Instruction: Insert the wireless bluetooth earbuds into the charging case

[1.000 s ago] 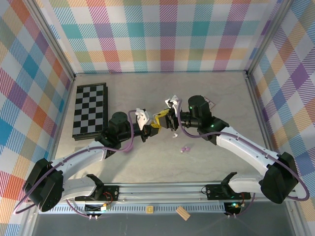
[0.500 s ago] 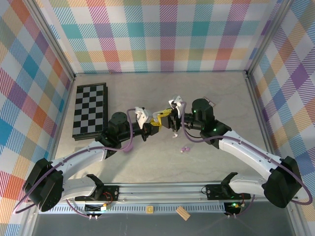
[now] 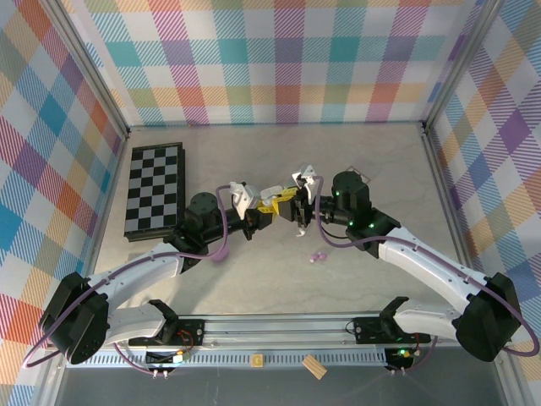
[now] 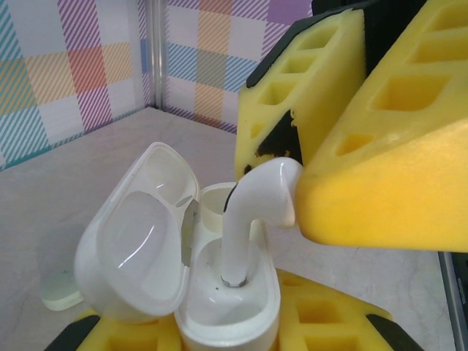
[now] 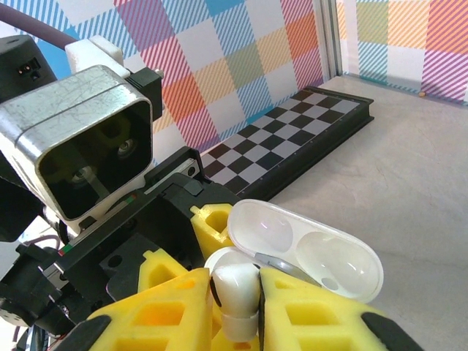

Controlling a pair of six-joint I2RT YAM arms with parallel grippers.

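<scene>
The right gripper (image 5: 235, 296) is pinching one whitish earbud (image 4: 245, 212) between its yellow pads. The stem tip is resting in the one open white charging case (image 4: 139, 248), which the left gripper (image 3: 265, 211) is clamping. One white earbud (image 3: 318, 255) is lying on the table (image 3: 254, 271) nearby.

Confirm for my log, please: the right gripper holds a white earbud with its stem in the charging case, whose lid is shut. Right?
No: the lid is open, tipped back, as the left wrist view shows. The right gripper does hold the white earbud, stem in the charging case.
</scene>
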